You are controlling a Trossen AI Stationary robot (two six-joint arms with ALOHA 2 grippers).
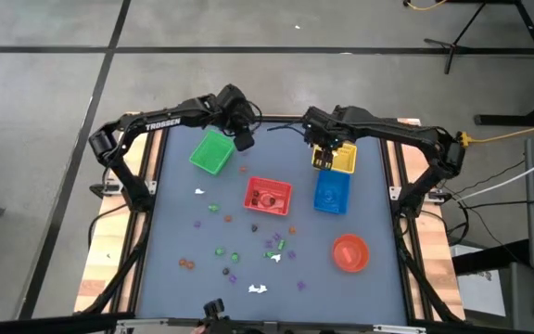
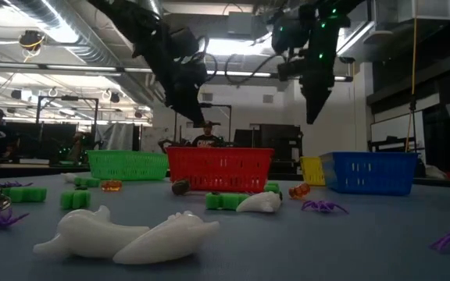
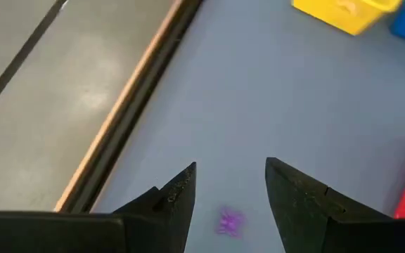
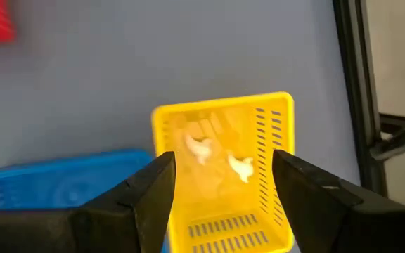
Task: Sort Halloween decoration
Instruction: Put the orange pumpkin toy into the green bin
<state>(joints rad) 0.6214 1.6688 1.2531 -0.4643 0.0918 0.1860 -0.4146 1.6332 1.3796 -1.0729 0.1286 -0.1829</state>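
The Halloween decoration lies as many tiny green, purple, orange and white trinkets [image 1: 272, 249] scattered over the near half of the blue-grey table [image 1: 174, 186]. My left gripper [image 1: 245, 141] hangs open beside the green basket [image 1: 211, 151], toward the table's far edge. In the left wrist view a purple trinket [image 3: 229, 222] lies on the table below the gap between the fingers of my left gripper [image 3: 230, 169], untouched. My right gripper [image 4: 223, 158] is open above the yellow basket [image 4: 223, 176], which holds two white trinkets [image 4: 241, 167].
A red basket [image 1: 267, 195] stands mid-table, a blue basket [image 1: 332, 193] next to the yellow one, and a round red bowl [image 1: 349, 252] near right. The wooden table edge [image 3: 129, 112] runs close to my left gripper. People stand in the room behind the table.
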